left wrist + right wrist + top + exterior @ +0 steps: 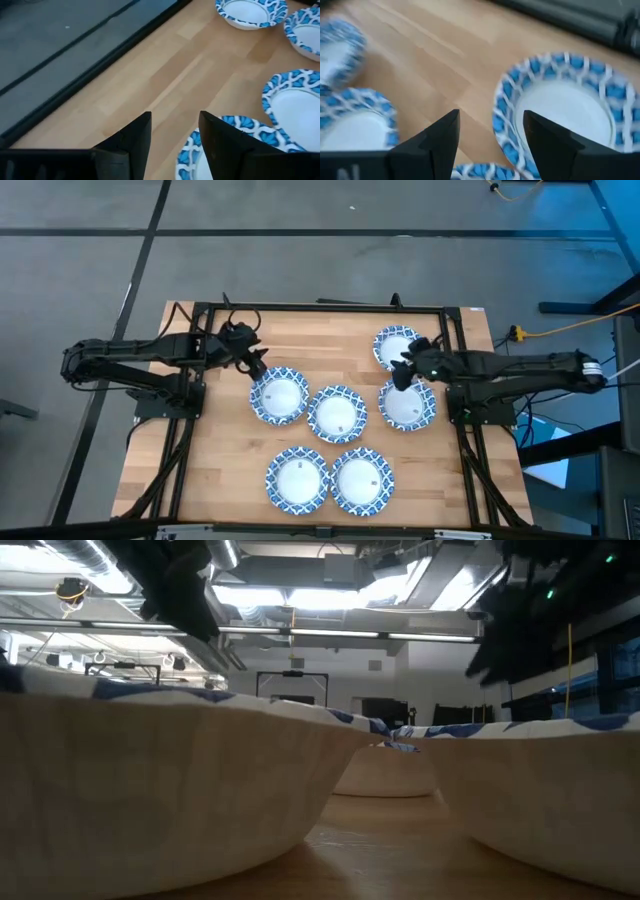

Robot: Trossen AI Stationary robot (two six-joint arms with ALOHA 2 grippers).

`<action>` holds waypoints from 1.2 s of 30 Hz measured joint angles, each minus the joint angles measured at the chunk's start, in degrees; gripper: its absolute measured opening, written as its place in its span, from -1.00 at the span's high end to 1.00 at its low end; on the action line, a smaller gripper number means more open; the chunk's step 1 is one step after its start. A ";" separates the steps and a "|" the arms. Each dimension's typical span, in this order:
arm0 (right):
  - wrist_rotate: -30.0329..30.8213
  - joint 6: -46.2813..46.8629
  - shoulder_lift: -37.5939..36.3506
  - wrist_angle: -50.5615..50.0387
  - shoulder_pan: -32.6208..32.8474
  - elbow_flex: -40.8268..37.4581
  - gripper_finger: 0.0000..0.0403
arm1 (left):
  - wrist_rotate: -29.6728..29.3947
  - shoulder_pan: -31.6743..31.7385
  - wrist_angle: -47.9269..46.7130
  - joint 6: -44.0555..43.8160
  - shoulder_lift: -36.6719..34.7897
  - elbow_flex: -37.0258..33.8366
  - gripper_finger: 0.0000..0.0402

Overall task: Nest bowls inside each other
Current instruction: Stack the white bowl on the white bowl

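Six blue-and-white rimmed bowls rest on their bases on the wooden table (220,470): two at the far right (396,347) (407,404), two in the middle (279,395) (337,413) and two near the front (297,479) (362,480). No bowl sits inside another, and no others show. My left gripper (255,366) is open above the far-left rim of the middle-left bowl (235,131). My right gripper (404,373) is open between the two far-right bowls. No rim lies between its fingers.
A black frame (320,308) runs along the table's far and side edges. Bare wood lies at the table's far middle (320,345) and left side. In the low view the two front bowls (150,780) (560,790) fill much of the lower half of the picture.
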 joint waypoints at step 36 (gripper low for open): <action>-15.87 -10.48 30.54 -6.27 -11.68 10.67 -0.09 | 1.58 -0.03 -0.67 1.43 0.00 0.00 0.21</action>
